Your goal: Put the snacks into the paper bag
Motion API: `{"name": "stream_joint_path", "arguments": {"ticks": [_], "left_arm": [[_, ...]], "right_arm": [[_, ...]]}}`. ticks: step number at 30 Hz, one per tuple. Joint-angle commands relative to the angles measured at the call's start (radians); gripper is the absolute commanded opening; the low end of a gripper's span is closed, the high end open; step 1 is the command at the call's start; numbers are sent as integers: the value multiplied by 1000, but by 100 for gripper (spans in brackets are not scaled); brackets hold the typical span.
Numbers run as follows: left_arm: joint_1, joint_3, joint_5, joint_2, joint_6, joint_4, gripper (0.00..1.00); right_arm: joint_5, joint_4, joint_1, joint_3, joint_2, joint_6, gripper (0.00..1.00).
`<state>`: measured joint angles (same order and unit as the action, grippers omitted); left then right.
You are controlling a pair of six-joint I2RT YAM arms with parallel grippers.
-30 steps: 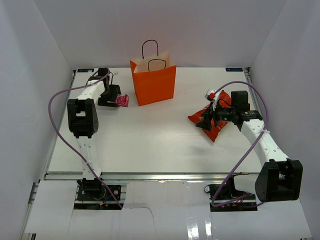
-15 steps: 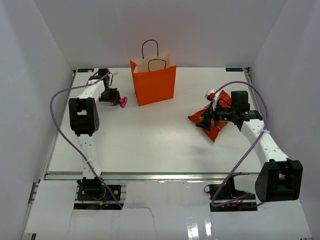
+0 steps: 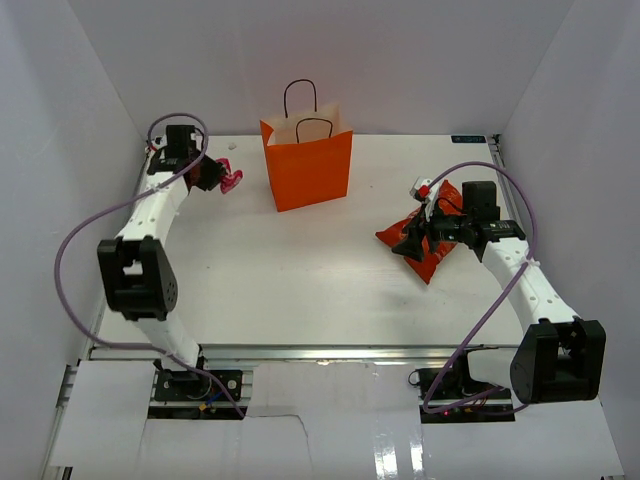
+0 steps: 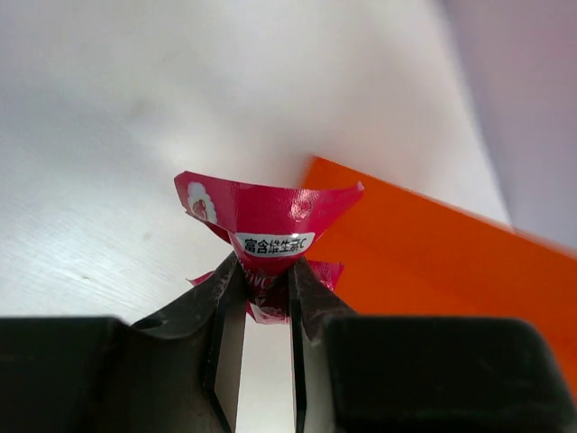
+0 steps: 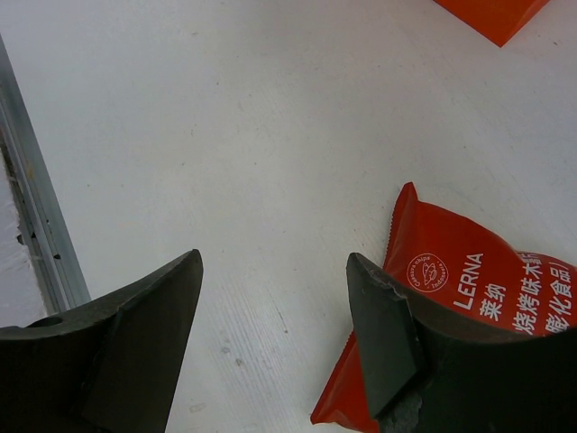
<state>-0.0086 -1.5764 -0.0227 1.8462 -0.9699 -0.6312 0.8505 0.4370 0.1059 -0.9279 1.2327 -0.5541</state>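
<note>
At the far left of the table (image 3: 300, 280), the left gripper (image 4: 261, 271) pinches a pink packet (image 4: 266, 216) near the orange paper bag (image 3: 308, 165); the right gripper (image 5: 275, 298) hovers, fingers spread wide, at the red chip bag (image 5: 469, 298)

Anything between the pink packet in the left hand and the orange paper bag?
No. Top view shows only bare table between pink packet and paper bag.

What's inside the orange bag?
Only the pale inner wall of the paper bag shows at its open top. The orange front covers everything lower down, so anything lying inside is hidden.
</note>
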Motion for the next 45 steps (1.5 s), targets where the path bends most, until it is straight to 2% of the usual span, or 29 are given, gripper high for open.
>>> {"name": "stream_joint_path", "arguments": {"ticks": [1, 5, 9, 12, 20, 23, 26, 31, 35, 40, 45], "left_arm": [[-4, 113, 163, -252, 250, 331, 0], [-40, 144, 311, -349, 350, 559, 0], [-106, 49, 397, -344, 466, 623, 0], [-162, -49, 373, -288, 519, 622, 5], [-267, -263, 255, -69, 557, 597, 6], [-300, -330, 207, -18, 586, 561, 9], [-309, -365, 168, 24, 588, 536, 21], [-323, -372, 185, 33, 574, 508, 52], [-329, -359, 193, 7, 560, 505, 64], [-329, -347, 182, -64, 576, 501, 73], [-329, -236, 161, -252, 645, 489, 84]], "right_arm": [[9, 5, -3, -58, 7, -12, 71], [9, 11, -3, -87, 13, -13, 71], [7, 12, -3, -89, 7, -17, 71], [10, 12, -3, -83, -6, -13, 71], [-2, 17, -3, -66, -42, -18, 71], [-7, 19, -3, -65, -50, -21, 72], [-5, 19, -5, -68, -52, -20, 72], [-14, 17, -5, -75, -45, -4, 72], [-66, 11, -8, -103, -27, 75, 72], [-298, 3, -23, -172, 28, 316, 73], [-479, 11, -83, -196, 60, 640, 76]]}}
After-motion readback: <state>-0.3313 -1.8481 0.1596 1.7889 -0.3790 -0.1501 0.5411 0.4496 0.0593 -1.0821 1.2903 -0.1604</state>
